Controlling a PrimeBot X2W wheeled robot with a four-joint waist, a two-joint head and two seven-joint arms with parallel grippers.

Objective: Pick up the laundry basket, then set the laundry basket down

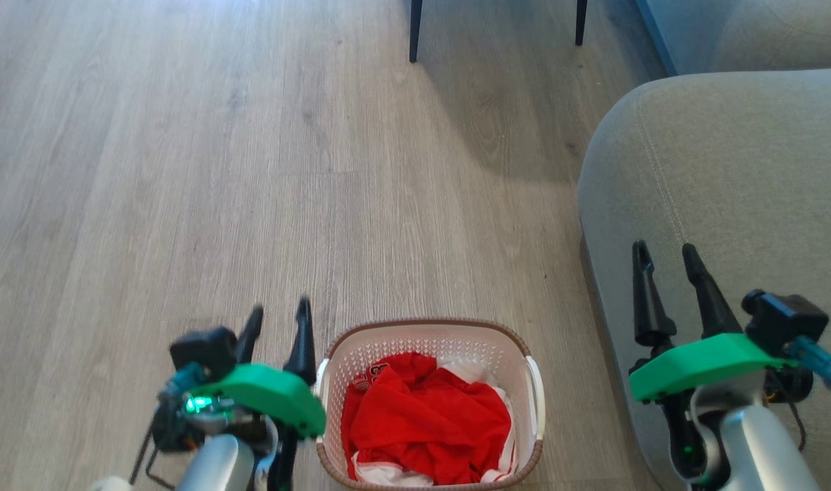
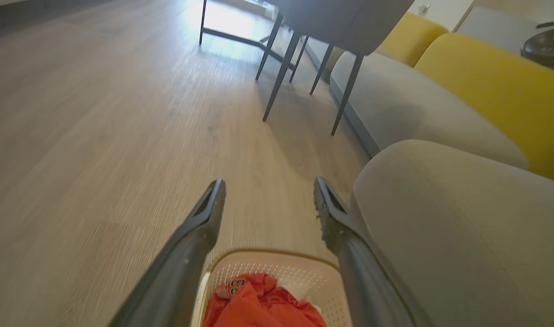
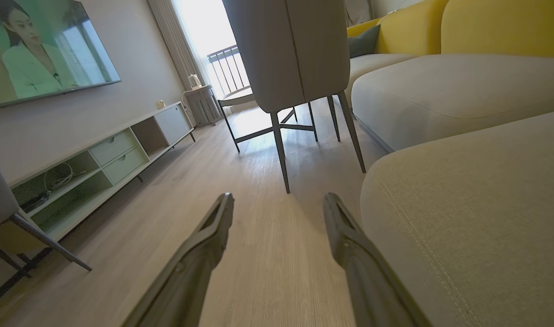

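Just to the right of the left gripper (image 1: 280,307), on the wood floor (image 1: 183,170), sat the laundry basket (image 1: 422,322) with red clothes (image 1: 422,416) inside, well apart from the right gripper (image 1: 664,249). Both grippers had fingers spread, holding nothing; the right hung over a grey sofa (image 1: 729,170).

Lit brightly by daylight from the far window (image 3: 199,36), blown out to white there and glaring off the floor (image 3: 258,122) below. Softly shadowed under the chair (image 3: 295,54). Smeared with motion blur along the left wrist view's floorboards, stretched at both wrist views' edges, soft on the near fingers (image 2: 186,259).
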